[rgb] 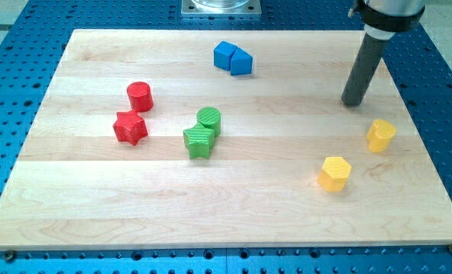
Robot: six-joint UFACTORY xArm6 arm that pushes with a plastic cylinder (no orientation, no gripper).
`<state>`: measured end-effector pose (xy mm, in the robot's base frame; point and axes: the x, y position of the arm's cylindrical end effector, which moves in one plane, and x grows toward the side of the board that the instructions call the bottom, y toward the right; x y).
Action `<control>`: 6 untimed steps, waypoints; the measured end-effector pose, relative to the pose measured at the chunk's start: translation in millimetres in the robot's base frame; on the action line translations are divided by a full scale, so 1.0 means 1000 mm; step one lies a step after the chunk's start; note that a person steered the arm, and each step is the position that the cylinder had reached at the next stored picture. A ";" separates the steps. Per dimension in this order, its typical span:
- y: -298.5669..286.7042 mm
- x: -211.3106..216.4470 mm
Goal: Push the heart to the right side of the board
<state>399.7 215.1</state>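
**Yellow heart point(380, 135) near the desk's right edge**

Pale wooden desk point(97, 205) with lengthwise grain, lying on a blue perforated base point(13, 61).

Toward the view's left: red cylinder point(139, 96), with red star point(129, 127) just below it, close or touching.

Near the middle: green cylinder point(209, 119) pressed against green star point(198, 141).

At the view's top: two blue blocks point(233, 58) side by side, touching, shapes unclear.

Lower right: yellow hexagon block point(335, 173), standing alone.

Then my tip point(353, 103), the blunt end of a dark round rod, resting on bare wood and touching no block.

Just below and right of it, apart: the yellow heart, outline only faintly readable.
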 end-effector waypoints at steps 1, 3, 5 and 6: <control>0.000 0.080; 0.028 0.106; 0.028 -0.003; 0.032 -0.044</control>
